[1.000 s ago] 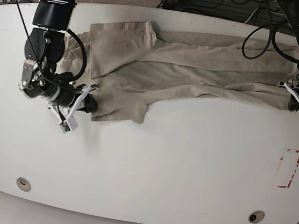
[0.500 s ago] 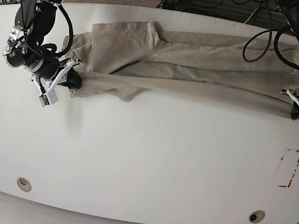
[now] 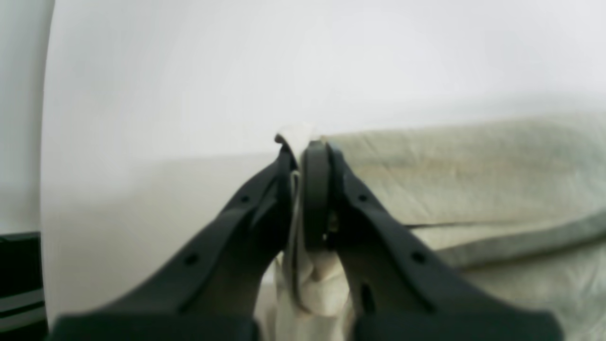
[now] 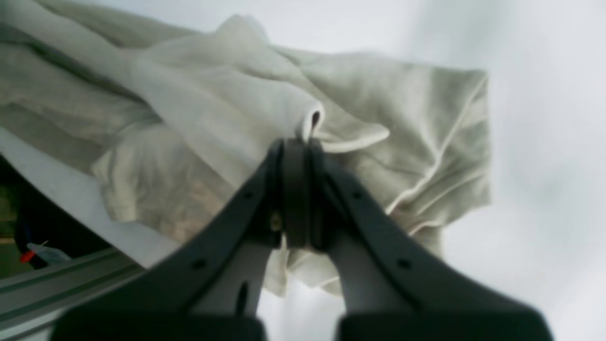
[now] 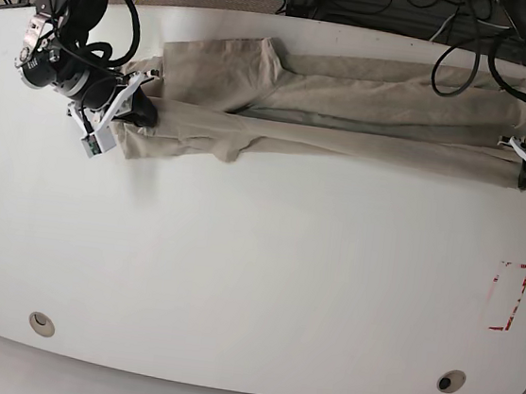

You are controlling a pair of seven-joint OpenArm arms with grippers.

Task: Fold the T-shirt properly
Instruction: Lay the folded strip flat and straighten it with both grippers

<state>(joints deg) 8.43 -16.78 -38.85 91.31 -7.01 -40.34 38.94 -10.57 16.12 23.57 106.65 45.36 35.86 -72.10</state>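
Base view: T-shirt [image 5: 352,84] bunched across the top of the surface [image 5: 281,285]; left tool [image 5: 525,179] and right tool [image 5: 148,119] both pinched on its near edge, upper right and upper left; likely mid-fold; next, lay edge evenly, release.

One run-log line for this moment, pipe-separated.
left gripper: shut on T-shirt | right gripper: shut on T-shirt | edge stretched between grippers, rest bunched on table | fold unfinished

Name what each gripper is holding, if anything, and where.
Both hold the T-shirt: left gripper and right gripper pinch opposite ends of its near edge.
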